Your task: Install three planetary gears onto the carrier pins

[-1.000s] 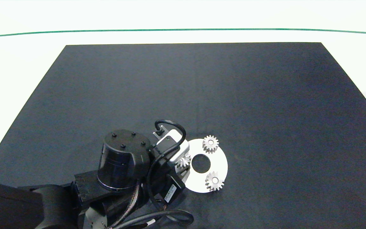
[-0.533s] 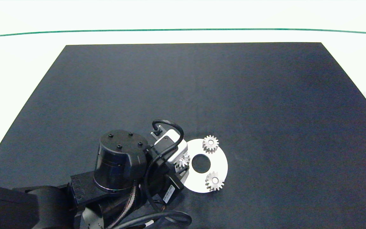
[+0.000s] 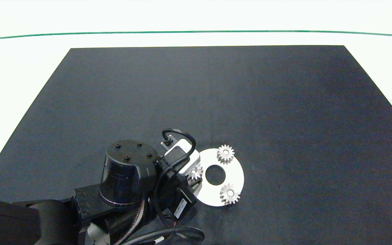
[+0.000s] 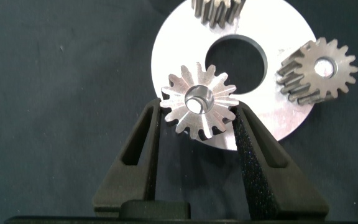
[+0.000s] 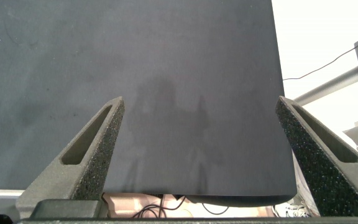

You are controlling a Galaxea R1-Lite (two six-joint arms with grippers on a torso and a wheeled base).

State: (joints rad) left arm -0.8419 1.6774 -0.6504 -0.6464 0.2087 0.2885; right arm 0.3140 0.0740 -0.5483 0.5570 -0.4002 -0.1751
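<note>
Dark matte mat [image 3: 216, 95] across a pale tabletop [image 3: 22, 58], thin green line [image 3: 196, 32] along the far side. On the mat near the front edge, a white disc [image 3: 237, 175] with a big centre hole. Two planetary gears seated on it: far gear [image 3: 225, 154], near gear [image 3: 230, 194] (carrier pins hidden beneath, only bores showing). Third gear [image 4: 199, 108] clamped between the left pincer [image 4: 197, 127] fingers, tilted, over the disc's left rim. Whether touching the disc, cannot tell. Right pincer [image 5: 201, 121] spread wide, gripping nothing, over bare mat by its edge.
</note>
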